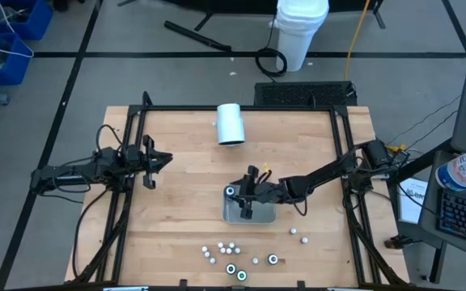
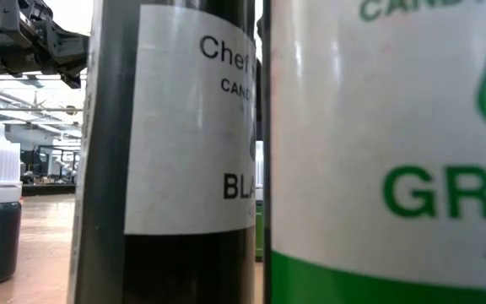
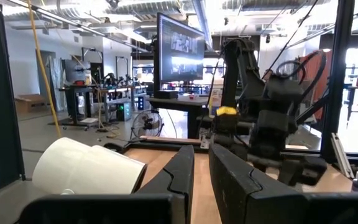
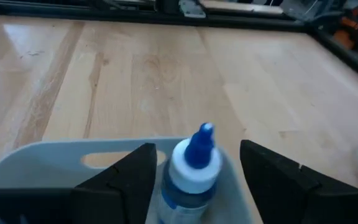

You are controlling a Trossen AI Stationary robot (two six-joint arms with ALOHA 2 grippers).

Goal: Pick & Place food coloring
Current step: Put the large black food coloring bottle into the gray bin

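Note:
A small food coloring bottle [image 4: 192, 165] with a white cap and blue tip stands upright on its base inside the grey tray [image 4: 36, 158]. My right gripper [image 4: 197, 180] is open above the tray [image 1: 261, 218], one finger on each side of the bottle, clear of it. The bottle sits at the tray's far left corner. Several more bottles [image 1: 231, 257] stand loose by the near edge. My left gripper [image 1: 162, 160] waits slightly open at the table's left, holding nothing.
A large white cylinder [image 1: 230, 124] lies on its side at the far middle of the table. Two small bottles [image 1: 298, 234] stand right of the tray. In the low view a black-labelled bottle [image 2: 184, 152] and a green-labelled bottle [image 2: 395, 152] fill the picture.

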